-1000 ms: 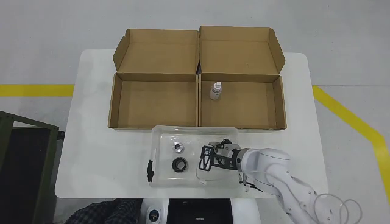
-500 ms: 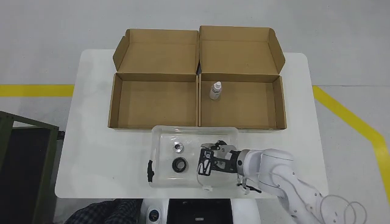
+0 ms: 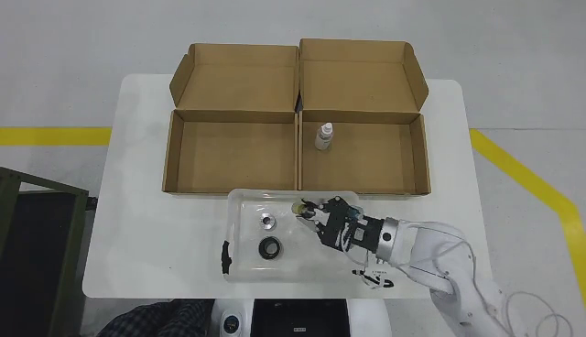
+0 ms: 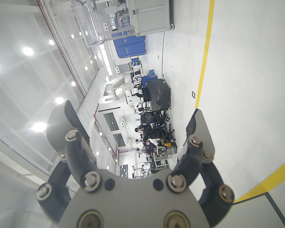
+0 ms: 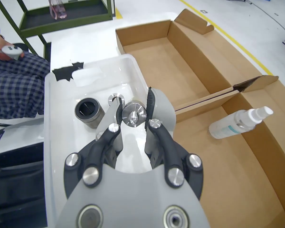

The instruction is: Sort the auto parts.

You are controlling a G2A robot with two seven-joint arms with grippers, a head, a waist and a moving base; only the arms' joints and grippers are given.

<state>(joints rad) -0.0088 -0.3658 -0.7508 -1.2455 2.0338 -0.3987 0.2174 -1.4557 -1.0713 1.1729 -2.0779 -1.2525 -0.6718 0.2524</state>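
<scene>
As right gripper (image 5: 134, 105) grips part (image 5: 134, 117), perhaps above tray (image 5: 46, 110)

Right arm (image 3: 439, 256), white, stretched in low from the near right side and bent at the elbow, with the wrist (image 3: 383, 236) angled toward the middle. Right gripper (image 5: 133, 104) at its end, black and silver, pointing leftward and slightly away from the body. Two fingers (image 5: 156, 105) drawn close together, ribbed black pads pressed against opposite sides of a small round metal part (image 5: 134, 117), gripped between the tips. Left gripper (image 4: 132, 110) held elsewhere, aimed out into the room rather than down at the work surface, its two fingers spread wide apart.
</scene>
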